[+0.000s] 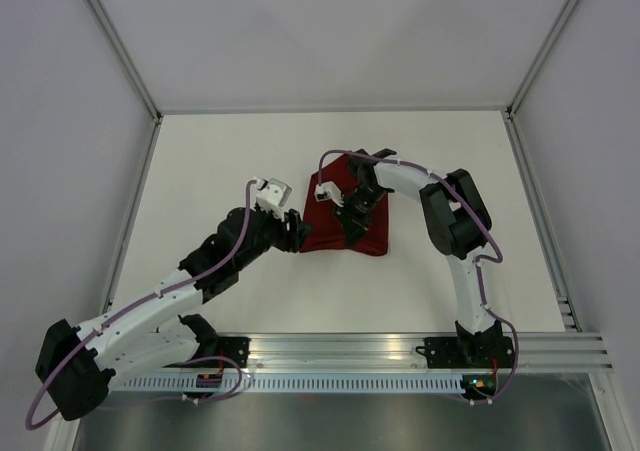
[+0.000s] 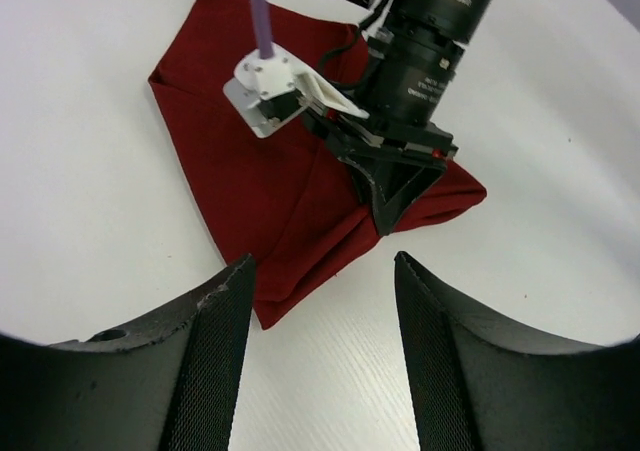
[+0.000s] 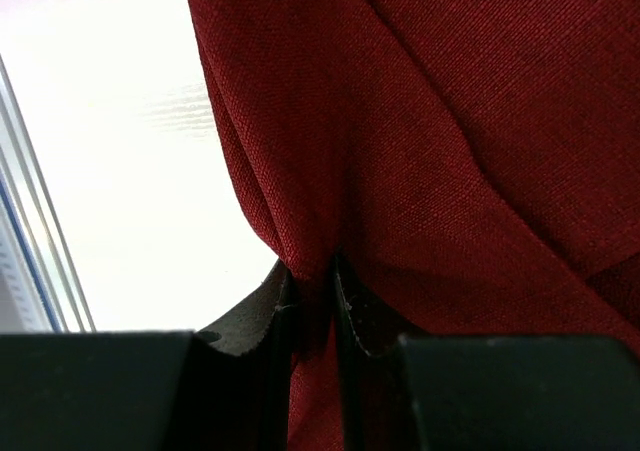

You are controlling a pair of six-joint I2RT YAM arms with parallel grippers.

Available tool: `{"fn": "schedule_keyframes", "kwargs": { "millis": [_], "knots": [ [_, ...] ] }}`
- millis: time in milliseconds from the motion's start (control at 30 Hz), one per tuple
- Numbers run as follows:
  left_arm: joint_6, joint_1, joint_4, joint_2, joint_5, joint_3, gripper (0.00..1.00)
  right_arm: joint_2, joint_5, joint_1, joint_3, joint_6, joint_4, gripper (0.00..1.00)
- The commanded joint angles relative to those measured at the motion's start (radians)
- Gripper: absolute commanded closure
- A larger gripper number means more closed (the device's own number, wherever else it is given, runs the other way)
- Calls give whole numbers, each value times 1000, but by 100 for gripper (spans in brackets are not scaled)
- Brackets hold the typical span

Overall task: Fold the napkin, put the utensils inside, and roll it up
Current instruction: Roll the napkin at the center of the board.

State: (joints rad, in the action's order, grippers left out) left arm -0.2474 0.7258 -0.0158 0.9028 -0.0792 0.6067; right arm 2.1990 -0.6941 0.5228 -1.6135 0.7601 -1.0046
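**Napkin [image 1: 372,233] check-in: right side gripping, left side not**

So the dark red napkin is lying folded and a bit rumpled around the middle of the table [image 1: 220,171], well away from every edge. My right pincer [image 3: 312,276] comes down on it from above and is pinching a ridge of the cloth. In the right wrist view the fabric is squeezed into the narrow gap between the two fingers [image 3: 255,311] and fans out in creases beyond them.

My left pincer [image 2: 320,271] is spread wide with nothing in it. It's at the napkin's near left corner. From the left wrist view that corner appears in the gap between the fingers, closer to the one on the left of that view. Can't tell if that finger actually touches the cloth or not.

The napkin has a folded-over layer, with a slanted edge running across its top.
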Motion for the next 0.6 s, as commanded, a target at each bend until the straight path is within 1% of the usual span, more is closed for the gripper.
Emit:
{"fn": "schedule_keyframes", "kwargs": {
  "millis": [0, 100, 133, 167, 267, 367, 467, 567],
  "knots": [
    [155, 55, -119, 50, -48, -16, 37, 87, 97, -10, 17, 56, -80, 91],
    [245, 121, -179, 131, -53, -34, 35, 94, 97, -17, 14, 58, -83, 91],
    [297, 157, -240, 168, -65, -44, 34, 96, 99, -21, 14, 56, -84, 91],
    [327, 170, -272, 183, -65, -54, 33, 97, 100, -23, 14, 56, -83, 91],
    [423, 190, -378, 257, -41, -79, 31, 102, 102, -29, 15, 58, -83, 91],
    [494, 208, -433, 318, -30, -76, 30, 111, 102, -37, 10, 61, -89, 91],
    [624, 230, -499, 422, -27, -70, 32, 125, 99, -44, 3, 62, -97, 91],
    [706, 267, -547, 468, -34, -74, 33, 134, 99, -52, 0, 67, -101, 91]
  ]
}}
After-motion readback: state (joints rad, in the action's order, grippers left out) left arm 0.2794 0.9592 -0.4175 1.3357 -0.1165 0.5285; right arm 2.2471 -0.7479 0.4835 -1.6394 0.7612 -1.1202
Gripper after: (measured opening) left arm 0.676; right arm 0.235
